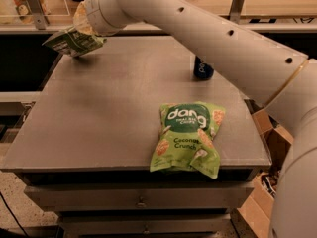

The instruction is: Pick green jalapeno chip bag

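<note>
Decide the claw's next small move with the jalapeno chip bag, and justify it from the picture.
Probably lift straight up a little. The claw, at the far left corner of the table, sits hidden behind the wrist, yet the green jalapeno chip bag hangs tilted beneath it, barely off the surface; extra height would confirm the pick.

- hand (80,28) is up at the far left corner of the desk (99,123), with the arm (213,33) reaching in from the right across the back
- small chip bag (73,41) is right under the hand, poking out past the desk's left edge
- big snack bag (189,138) lies flat at the front edge, right of middle
- can (202,68) stands behind it, half tucked under the arm
- cardboard box (267,133) is down low, right of the desk
</note>
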{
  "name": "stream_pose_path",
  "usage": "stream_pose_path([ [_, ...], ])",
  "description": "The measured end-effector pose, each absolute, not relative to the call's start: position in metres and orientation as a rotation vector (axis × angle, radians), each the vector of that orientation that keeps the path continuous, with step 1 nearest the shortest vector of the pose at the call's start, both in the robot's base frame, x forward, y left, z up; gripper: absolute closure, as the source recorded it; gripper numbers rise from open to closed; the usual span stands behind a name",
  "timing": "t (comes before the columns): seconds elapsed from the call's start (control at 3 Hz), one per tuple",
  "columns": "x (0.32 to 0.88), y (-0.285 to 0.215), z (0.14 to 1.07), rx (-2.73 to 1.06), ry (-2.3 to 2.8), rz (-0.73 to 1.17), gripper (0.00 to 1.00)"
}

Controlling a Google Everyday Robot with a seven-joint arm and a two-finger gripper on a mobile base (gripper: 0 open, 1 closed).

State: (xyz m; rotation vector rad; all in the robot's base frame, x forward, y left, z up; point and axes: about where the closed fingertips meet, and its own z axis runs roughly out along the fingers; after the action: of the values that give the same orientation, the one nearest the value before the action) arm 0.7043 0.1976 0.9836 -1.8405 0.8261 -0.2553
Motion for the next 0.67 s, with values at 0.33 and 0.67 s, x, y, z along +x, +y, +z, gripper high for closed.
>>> stream_pose_path([
  [0.33, 0.687, 0.167, 1.033, -1.789, 0.785, -0.307, 1.0],
  [0.67, 0.67, 0.141, 1.072, -1.757, 0.741, -0.357, 1.0],
])
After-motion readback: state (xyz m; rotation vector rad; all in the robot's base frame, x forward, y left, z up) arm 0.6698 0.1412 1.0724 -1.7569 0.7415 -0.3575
